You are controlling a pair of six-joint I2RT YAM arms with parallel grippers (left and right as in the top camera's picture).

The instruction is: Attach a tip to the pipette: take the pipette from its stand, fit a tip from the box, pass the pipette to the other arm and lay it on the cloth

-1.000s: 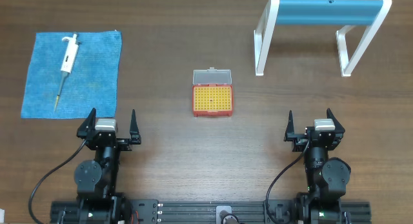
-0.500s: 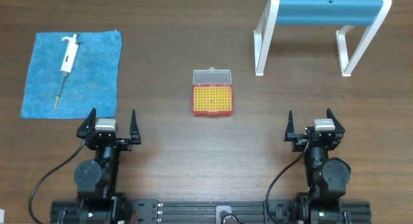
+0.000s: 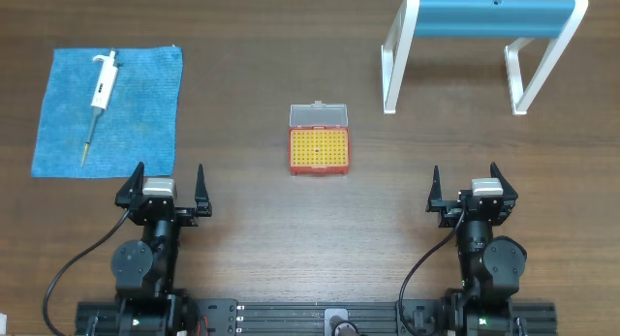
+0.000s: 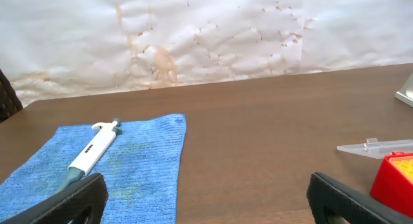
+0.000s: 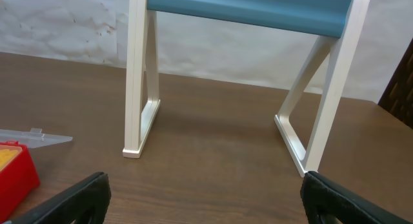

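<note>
The white pipette lies on the blue cloth at the far left, a thin tip on its lower end; in the left wrist view the pipette rests on the cloth. A red tip box with its clear lid folded back sits mid-table, and its corner shows beside my left fingers. The stand, white legs under a blue bar, is at the far right with nothing on it. My left gripper is open near the front edge, below the cloth. My right gripper is open, facing the stand.
Bare brown wooden tabletop lies between the box, the cloth and the stand. A crumpled white sheet covers the wall behind the table. Both arm bases stand along the front edge on a black rail.
</note>
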